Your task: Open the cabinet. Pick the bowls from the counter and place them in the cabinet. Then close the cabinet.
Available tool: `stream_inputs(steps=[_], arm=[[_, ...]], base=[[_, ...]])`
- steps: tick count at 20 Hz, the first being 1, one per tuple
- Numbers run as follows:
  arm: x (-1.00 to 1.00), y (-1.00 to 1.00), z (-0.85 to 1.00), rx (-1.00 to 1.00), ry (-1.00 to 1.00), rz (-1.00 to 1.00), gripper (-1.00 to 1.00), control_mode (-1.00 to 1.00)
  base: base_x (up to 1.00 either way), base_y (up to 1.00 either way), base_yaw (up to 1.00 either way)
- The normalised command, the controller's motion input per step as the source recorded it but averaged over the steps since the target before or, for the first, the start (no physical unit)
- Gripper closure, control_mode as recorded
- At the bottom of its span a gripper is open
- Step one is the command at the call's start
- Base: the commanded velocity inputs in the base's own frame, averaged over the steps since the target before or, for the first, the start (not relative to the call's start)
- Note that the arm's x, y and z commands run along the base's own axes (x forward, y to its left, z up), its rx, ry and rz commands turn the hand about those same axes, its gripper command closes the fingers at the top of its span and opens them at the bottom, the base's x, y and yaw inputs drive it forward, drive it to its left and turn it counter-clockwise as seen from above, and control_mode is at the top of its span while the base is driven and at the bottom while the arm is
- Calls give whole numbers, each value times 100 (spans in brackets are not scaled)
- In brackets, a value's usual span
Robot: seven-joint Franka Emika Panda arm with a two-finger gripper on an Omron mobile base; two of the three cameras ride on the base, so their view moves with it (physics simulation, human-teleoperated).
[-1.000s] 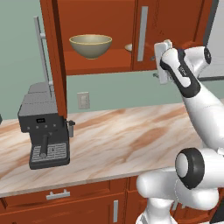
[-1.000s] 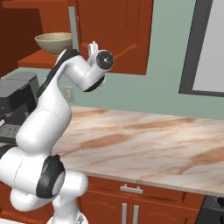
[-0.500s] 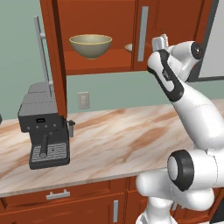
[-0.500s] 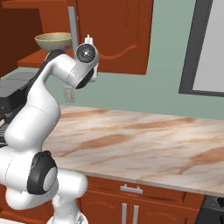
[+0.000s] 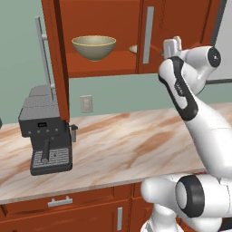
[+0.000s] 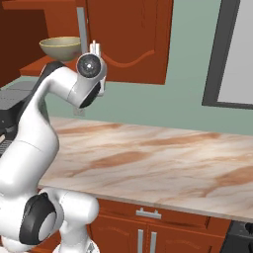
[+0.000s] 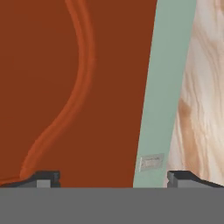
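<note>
The gripper (image 5: 173, 45) hangs empty with its jaws spread wide, raised in front of the cabinet's (image 5: 181, 27) shut right-hand door. The left door (image 5: 56, 59) stands swung out, so opening is done. The deep bowl (image 5: 94, 47) sits on the cabinet shelf, and the rim of the second bowl (image 5: 133, 48) peeks out beside it, behind the right door's handle (image 5: 147, 28). The table (image 5: 136, 140) carries a coffee machine (image 5: 45, 133) near its left end. By the look of it, only closing the cabinet remains.
</note>
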Motion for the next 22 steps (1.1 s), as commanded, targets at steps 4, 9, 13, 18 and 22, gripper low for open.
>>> stream_inputs(steps=[4,9,13,18,22], arm=[[-53,-5,34,0,0,0,-100,-100],[-65,-30,30,0,5,0,-100,-100],[-69,-38,2,0,10,0,-100,-100],[-62,-29,-15,0,2,0,-100,-100],[-52,-10,-19,0,-1,1,-100,-100]], base=[[0,0,0],[0,0,0],[0,0,0],[0,0,0],[0,0,0]])
